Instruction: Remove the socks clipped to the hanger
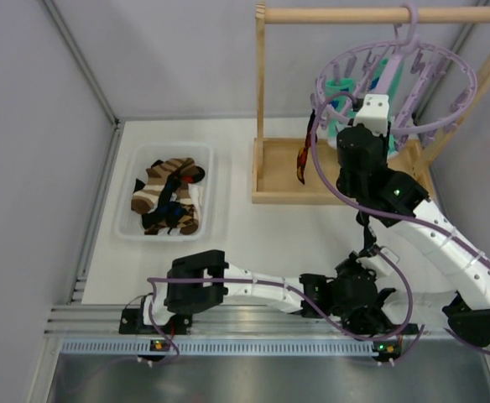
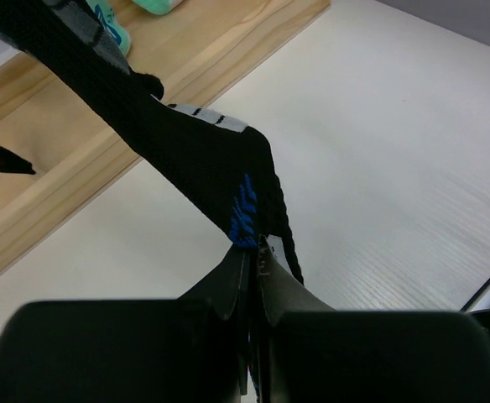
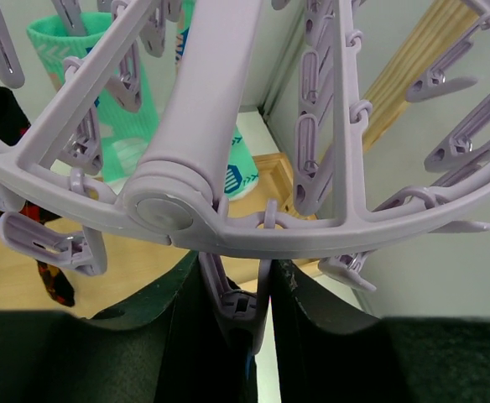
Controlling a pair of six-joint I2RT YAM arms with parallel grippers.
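a long black sock with blue marks (image 2: 186, 151) stretches from the left gripper (image 2: 253, 252), clamped shut on its end above the white table (image 2: 396, 168), up toward the round lilac plastic hanger (image 1: 396, 84). the right gripper (image 3: 235, 281) brackets one lilac clip peg (image 3: 228, 298). it looks wise to squeeze that peg fully before the left pulls. whether it presses yet cannot be told, and the peg's bite on the sock is hidden.

Glossy plastic hanger (image 3: 199, 109) & matt knit sock (image 2: 186, 151)

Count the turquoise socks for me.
2. Both hang under the hanger in the right wrist view: one turquoise sock at the left, the other behind the thick crossbar. More may be hidden.
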